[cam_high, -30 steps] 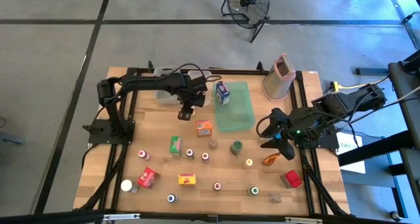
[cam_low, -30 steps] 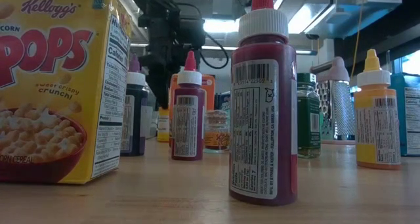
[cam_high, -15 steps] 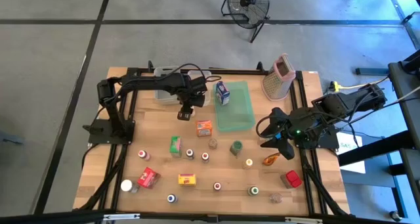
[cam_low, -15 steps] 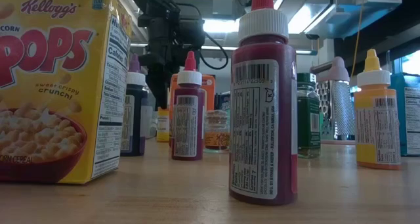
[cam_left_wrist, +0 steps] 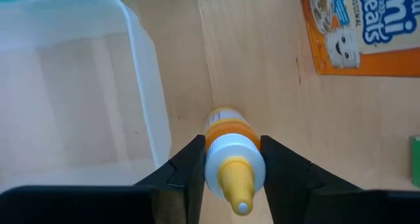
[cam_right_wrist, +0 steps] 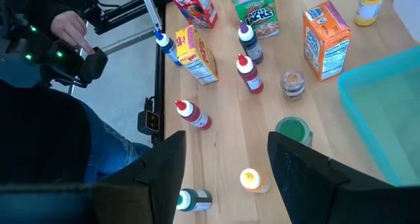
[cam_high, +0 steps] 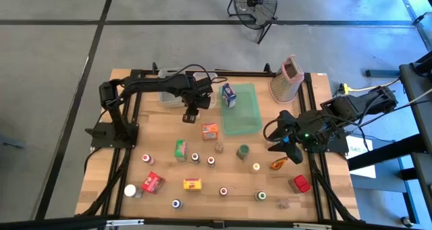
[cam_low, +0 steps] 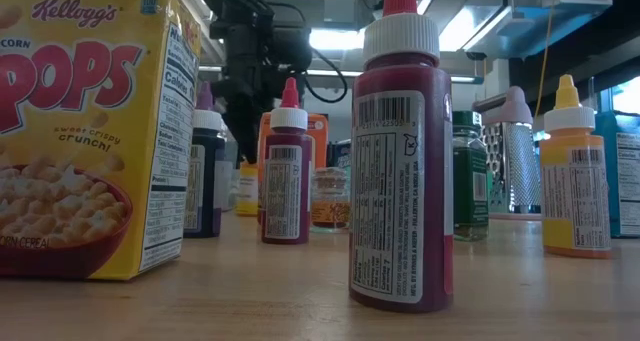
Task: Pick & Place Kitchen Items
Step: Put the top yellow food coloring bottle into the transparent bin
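Since a second ago the left gripper (cam_left_wrist: 230,184) has narrowed its fingers, which now press both sides of the yellow-capped bottle (cam_left_wrist: 228,159). That bottle stands upright on the table (cam_high: 169,149), just beside the clear bin (cam_left_wrist: 79,86) and near the orange carton (cam_left_wrist: 357,27). From above, the left gripper (cam_high: 191,114) sits between bin and carton. Off at the table's right edge, the right gripper (cam_high: 283,149) waits with fingers apart, holding nothing.
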{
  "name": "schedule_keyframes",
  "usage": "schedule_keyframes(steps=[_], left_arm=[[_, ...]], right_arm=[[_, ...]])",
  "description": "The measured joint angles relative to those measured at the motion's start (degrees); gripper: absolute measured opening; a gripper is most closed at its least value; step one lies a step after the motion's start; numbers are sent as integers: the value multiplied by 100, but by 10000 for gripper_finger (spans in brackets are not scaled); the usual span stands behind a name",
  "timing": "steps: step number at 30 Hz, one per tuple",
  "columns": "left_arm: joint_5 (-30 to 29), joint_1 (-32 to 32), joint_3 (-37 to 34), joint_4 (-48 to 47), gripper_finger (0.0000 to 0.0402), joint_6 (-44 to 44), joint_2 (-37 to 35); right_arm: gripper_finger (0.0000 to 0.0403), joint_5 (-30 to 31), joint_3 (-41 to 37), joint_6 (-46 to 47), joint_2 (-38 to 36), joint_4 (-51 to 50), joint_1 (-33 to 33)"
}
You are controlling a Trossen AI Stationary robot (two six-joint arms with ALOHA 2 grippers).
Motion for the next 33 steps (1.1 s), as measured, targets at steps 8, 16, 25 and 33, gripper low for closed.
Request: schedule_keyframes(steps=[8, 16, 25, 33], left_arm=[[0, -4, 5, -139, 118, -240, -13], [-22, -38, 354, -1063, 118, -511, -93], [-182, -164, 1189, -1852, 118, -633, -541], [-697, 217, 2624, -2249, 118, 84, -588]], right_arm=[[218, 62, 0, 0, 0, 2, 0], [218, 68, 0, 0, 0, 35, 0], [218, 153, 0, -59, 0, 44, 0], [218, 275, 0, -172, 0, 161, 0]])
